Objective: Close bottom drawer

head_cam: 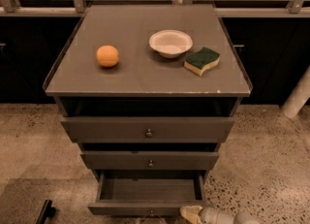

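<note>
Sitting pulled out toward the near side, the bottom drawer [127, 209] is lying lowest of three dark grey drawers. Its front is jutting past the middle drawer [116, 160] and the top drawer [106, 130] above it. The pincer [190, 213] is hovering low at the near right, just beside the right end of that front; whether it is open or closed, I cannot tell. One orange [107, 56], one white bowl [170, 42] and one green sponge [202, 60] are resting on the surface [135, 77], inside its raised rim. Speckled floor [261, 160] is spreading left and right of the cabinet.

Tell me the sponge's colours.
Green over yellow sponge, camera view; pincer sits by the bottom drawer front.
</note>
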`<state>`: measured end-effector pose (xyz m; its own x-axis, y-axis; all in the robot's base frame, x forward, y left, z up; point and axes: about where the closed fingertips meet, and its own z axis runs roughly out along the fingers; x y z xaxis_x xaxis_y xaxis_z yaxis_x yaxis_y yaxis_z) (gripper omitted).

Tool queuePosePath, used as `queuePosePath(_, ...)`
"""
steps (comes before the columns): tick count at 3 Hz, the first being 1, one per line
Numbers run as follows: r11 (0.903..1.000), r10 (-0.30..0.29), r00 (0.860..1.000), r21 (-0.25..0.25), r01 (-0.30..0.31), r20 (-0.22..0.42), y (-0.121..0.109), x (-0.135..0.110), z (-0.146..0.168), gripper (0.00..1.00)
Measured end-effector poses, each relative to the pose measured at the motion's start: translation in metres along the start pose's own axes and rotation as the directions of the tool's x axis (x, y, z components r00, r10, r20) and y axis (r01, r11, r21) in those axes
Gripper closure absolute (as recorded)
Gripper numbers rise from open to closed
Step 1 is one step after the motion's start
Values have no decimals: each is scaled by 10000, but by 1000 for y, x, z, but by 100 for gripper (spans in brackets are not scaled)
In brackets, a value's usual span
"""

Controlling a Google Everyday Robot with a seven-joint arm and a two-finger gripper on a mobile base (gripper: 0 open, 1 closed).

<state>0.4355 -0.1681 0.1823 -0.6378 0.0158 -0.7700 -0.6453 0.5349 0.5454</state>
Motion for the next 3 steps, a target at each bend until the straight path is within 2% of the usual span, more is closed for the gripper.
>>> queuePosePath(3,9995,-110,9998,288,105,151,-8,-15,10,100)
